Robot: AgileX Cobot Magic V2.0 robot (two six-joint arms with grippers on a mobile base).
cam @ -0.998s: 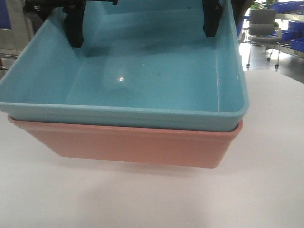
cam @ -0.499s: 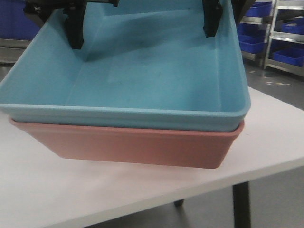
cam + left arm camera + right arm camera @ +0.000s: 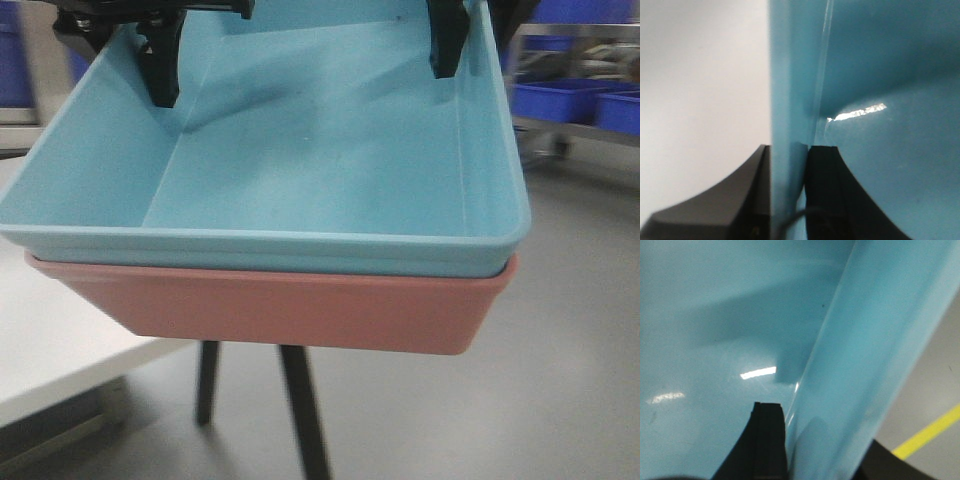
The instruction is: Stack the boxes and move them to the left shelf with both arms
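I have the light sky-blue open-top plastic bin (image 3: 320, 150) by its two side walls, and it sits nested inside the salmon pink plastic bin (image 3: 300, 310) of the same shape, the blue rolled rim resting on the pink one all the way along the near edge. My left fingers (image 3: 825, 200) are pinched on the blue bin's left wall: one dark finger lies inside against the glossy blue, the other outside, and the wall stands upright between them with no gap on either side. My right fingers (image 3: 767, 440) grip the right wall the same way, one black finger inside the bin and the other showing as a dark corner beyond the rim, the wall slanting up between them. From the front view both sets of fingers reach down over the far ends of the side walls, near the back corners. The stack hangs level in the air, touching nothing beneath it. The white counter (image 3: 50, 350) lies low at my left with its dark legs (image 3: 300, 410) below the pink base, and the grey floor (image 3: 560, 350) spreads under the right half. Outside the right wall a yellow line (image 3: 930, 432) crosses that floor. Dark blue bins (image 3: 565, 100) sit blurred on a rack far off to my right.
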